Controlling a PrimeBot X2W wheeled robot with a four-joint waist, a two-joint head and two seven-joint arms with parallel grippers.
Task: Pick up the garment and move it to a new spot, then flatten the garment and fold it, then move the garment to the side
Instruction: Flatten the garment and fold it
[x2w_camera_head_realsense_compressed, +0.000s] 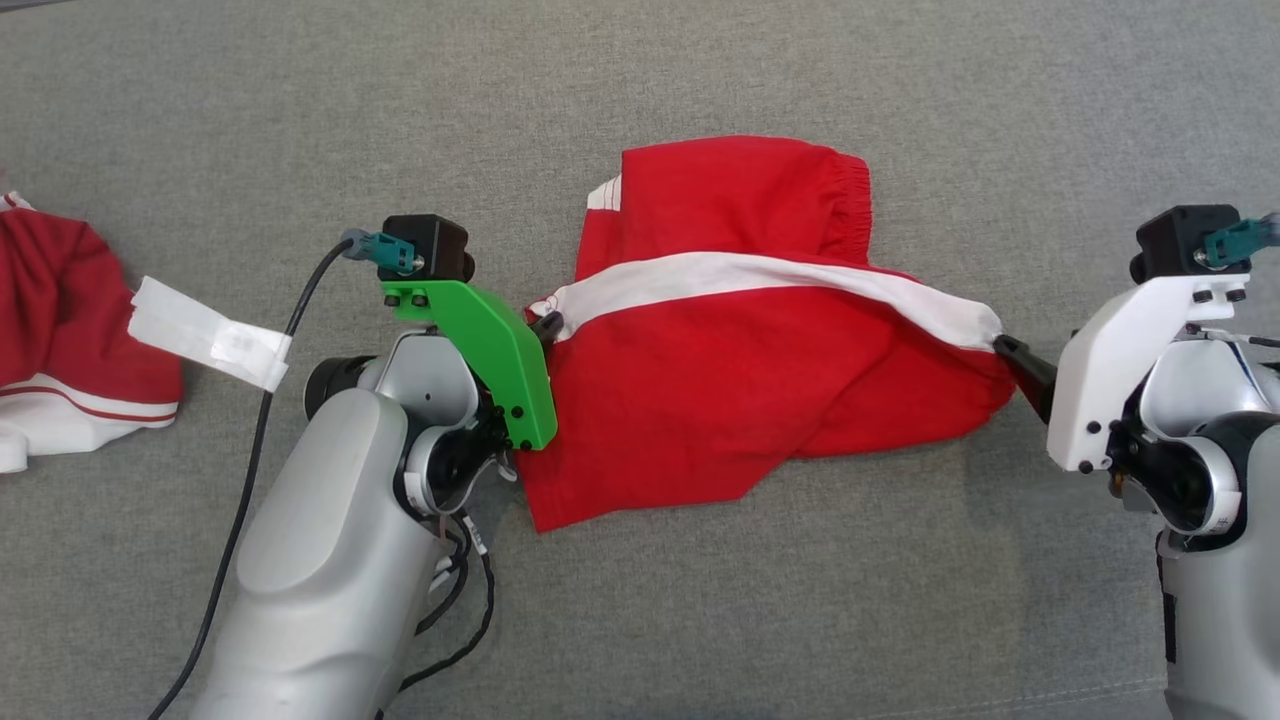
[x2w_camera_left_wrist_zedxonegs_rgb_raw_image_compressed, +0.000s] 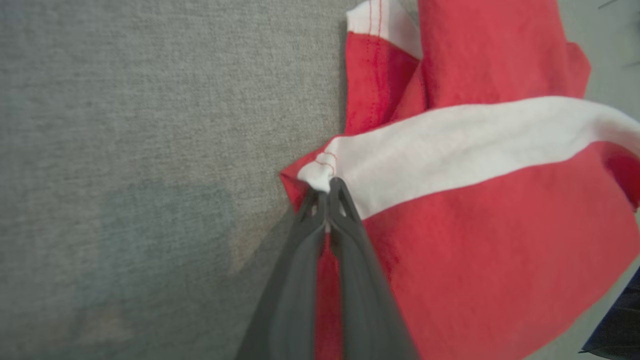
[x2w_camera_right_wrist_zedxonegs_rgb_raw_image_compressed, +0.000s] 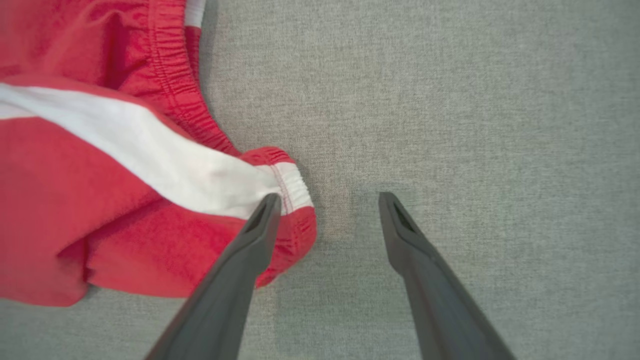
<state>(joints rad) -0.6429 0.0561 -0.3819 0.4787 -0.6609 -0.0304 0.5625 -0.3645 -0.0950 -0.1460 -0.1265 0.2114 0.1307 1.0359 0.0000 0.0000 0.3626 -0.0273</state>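
Across the grey cloth surface (x2w_camera_head_realsense_compressed: 900, 600) before me lies the garment (x2w_camera_head_realsense_compressed: 740, 330), a pair of red shorts with a white stripe (x2w_camera_head_realsense_compressed: 750, 272). It is stretched crosswise between my two arms and is rumpled rather than flat.

My left gripper (x2w_camera_left_wrist_zedxonegs_rgb_raw_image_compressed: 327, 187) is pressed together on the stripe's end at the leg hem, with a small nub of white fabric bunched above the fingertips. The left wrist view shows this plainly (from the head view, the green bracket (x2w_camera_head_realsense_compressed: 490, 340) hides most of those fingers).

My right gripper (x2w_camera_right_wrist_zedxonegs_rgb_raw_image_compressed: 327, 200) stands spread wide at the other end, by the elastic waistband (x2w_camera_right_wrist_zedxonegs_rgb_raw_image_compressed: 170, 75). One of its fingers (x2w_camera_right_wrist_zedxonegs_rgb_raw_image_compressed: 265, 210) lies over the stripe's end there, and the other is over bare grey cloth just beside the shorts. Whether that first finger actually touches the fabric I cannot quite tell; it may be just above it.

At my far left, the head view adds a second red-and-white garment (x2w_camera_head_realsense_compressed: 60, 330), well apart from the shorts. A black cable (x2w_camera_head_realsense_compressed: 250, 480) wrapped with a strip of white tape (x2w_camera_head_realsense_compressed: 210, 345) runs alongside my left forearm.
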